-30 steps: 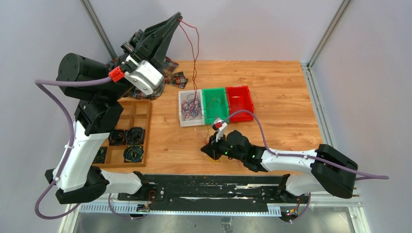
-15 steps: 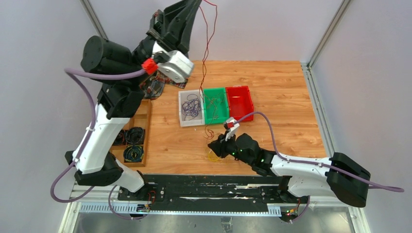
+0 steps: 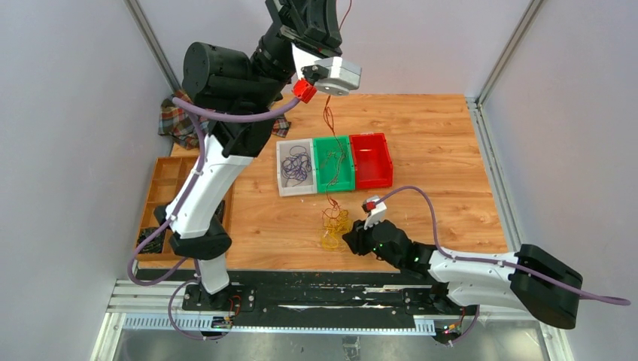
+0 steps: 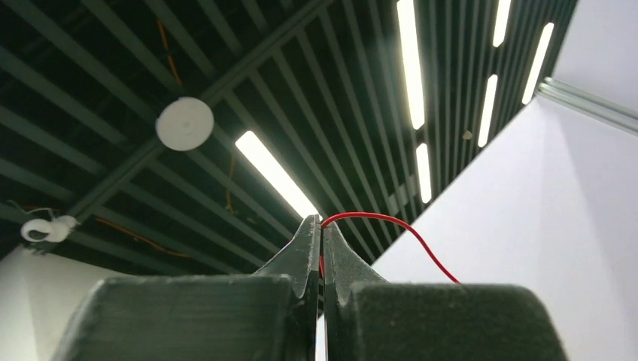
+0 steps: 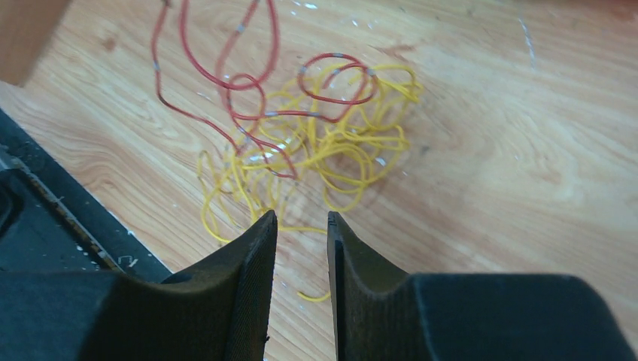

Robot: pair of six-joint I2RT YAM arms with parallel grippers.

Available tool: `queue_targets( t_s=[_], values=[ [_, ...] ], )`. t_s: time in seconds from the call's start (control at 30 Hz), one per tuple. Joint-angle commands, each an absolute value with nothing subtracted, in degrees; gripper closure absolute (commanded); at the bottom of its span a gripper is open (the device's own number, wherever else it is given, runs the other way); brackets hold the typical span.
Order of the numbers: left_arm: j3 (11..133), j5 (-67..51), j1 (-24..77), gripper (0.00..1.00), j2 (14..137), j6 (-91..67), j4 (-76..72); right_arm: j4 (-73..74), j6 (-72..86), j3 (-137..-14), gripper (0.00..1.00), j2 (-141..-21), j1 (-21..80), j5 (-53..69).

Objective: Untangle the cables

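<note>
My left gripper (image 4: 322, 226) is raised high, pointing at the ceiling, and is shut on a thin red wire (image 4: 391, 226). In the top view its fingers reach the top edge of the picture. The red wire (image 3: 329, 116) hangs from there down over the green bin to a tangle of yellow wires (image 3: 333, 228) on the table. My right gripper (image 3: 349, 242) lies low just right of that tangle. In the right wrist view it (image 5: 302, 218) is open and empty, with the yellow wires (image 5: 331, 154) and red loops (image 5: 248, 83) just ahead of its tips.
Three bins stand side by side mid-table: a white one (image 3: 282, 154) with purple wires, a green one (image 3: 347, 169) with a few wires, and a red one (image 3: 371, 159). A wooden tray (image 3: 162, 195) and a plaid cloth (image 3: 177, 120) lie at the left.
My left arm has swung up and to the right, lifting the red wire higher. My right gripper has drawn back to the right, off the yellow tangle, which now lies uncovered.
</note>
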State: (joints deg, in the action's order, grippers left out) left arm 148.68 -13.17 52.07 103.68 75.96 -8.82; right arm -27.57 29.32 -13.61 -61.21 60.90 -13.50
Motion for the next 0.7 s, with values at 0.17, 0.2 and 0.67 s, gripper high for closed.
queue_targets(
  t_s=[0.17,0.2,0.67],
  values=[
    [142.0,-14.9,54.2,0.99,97.0,79.4,-18.3,-22.3,24.3,-17.0,0.43,-51.1,60.1,-19.7],
    [141.2,-14.9,54.3,0.99,96.5,79.7,-18.3,-22.8,22.1,-18.4,0.36,-50.2,60.1,-19.6],
    [137.5,-12.2,55.1,1.00,93.0,80.4,-16.8,-27.5,5.0,-40.5,0.30,-69.7,59.5,-7.9]
  ],
)
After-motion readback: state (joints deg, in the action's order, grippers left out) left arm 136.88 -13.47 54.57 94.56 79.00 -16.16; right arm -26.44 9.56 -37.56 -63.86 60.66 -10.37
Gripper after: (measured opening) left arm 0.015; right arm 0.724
